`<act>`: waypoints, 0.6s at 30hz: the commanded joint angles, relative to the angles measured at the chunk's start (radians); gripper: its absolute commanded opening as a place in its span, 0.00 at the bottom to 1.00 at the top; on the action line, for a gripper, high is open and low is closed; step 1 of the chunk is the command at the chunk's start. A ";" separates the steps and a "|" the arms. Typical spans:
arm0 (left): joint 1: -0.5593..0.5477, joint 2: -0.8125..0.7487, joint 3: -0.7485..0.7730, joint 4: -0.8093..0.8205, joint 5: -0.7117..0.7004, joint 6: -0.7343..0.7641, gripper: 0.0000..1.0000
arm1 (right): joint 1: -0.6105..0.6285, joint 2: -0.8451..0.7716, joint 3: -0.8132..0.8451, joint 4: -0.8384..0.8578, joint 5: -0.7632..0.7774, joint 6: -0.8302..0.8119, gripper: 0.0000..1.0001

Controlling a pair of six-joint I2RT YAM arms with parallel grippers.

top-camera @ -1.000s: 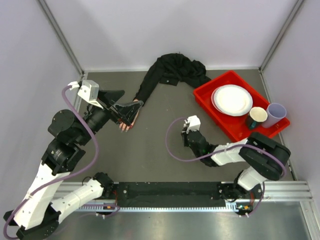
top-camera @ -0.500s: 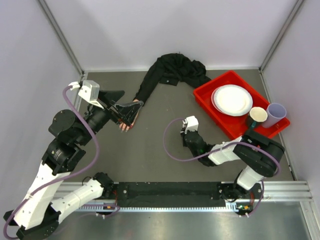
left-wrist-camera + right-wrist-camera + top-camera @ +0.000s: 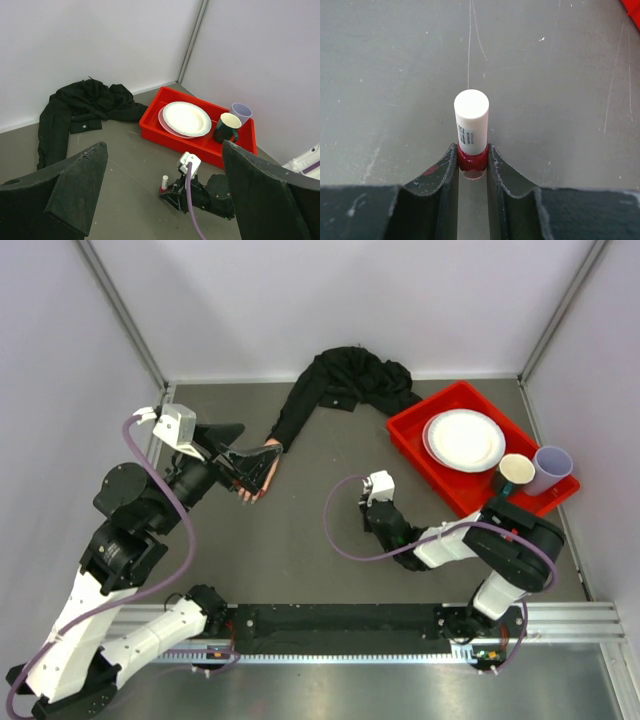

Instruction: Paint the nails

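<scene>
The peach mannequin hand (image 3: 247, 496) lies on the grey table at the left, its black sleeve (image 3: 340, 385) running to the back wall. Its nails are too small to make out. My left gripper (image 3: 252, 466) hovers high over the hand, open and empty; its wrist view (image 3: 164, 145) shows the jaws wide apart. My right gripper (image 3: 376, 517) sits low on the table in the middle. It is shut on the red body of the small polish bottle (image 3: 471, 135), which stands upright with its white cap on. The bottle also shows in the left wrist view (image 3: 164, 183).
A red tray (image 3: 447, 492) stands at the right, holding a white plate (image 3: 465, 438), a dark mug (image 3: 515, 472) and a lilac cup (image 3: 550, 468). The sleeve's cloth is bunched at the back wall (image 3: 85, 102). White walls enclose the table.
My right gripper has shifted slightly left with the bottle between its jaws. My left gripper has edged a little to the left over the hand.
</scene>
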 commanded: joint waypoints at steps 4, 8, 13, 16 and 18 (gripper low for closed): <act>0.000 -0.002 0.009 0.017 -0.006 0.010 0.99 | 0.011 0.004 0.043 0.005 0.001 0.004 0.22; 0.000 -0.002 0.006 0.011 -0.006 0.009 0.99 | 0.011 -0.002 0.043 0.001 -0.006 0.003 0.30; 0.000 -0.002 0.003 0.008 -0.009 0.009 0.99 | 0.011 -0.016 0.047 -0.011 -0.020 -0.003 0.38; 0.000 -0.001 0.003 0.008 -0.010 0.009 0.99 | 0.012 -0.039 0.046 -0.025 -0.032 -0.005 0.40; 0.002 0.001 0.003 0.008 -0.010 0.010 0.99 | 0.012 -0.064 0.049 -0.050 -0.036 -0.003 0.43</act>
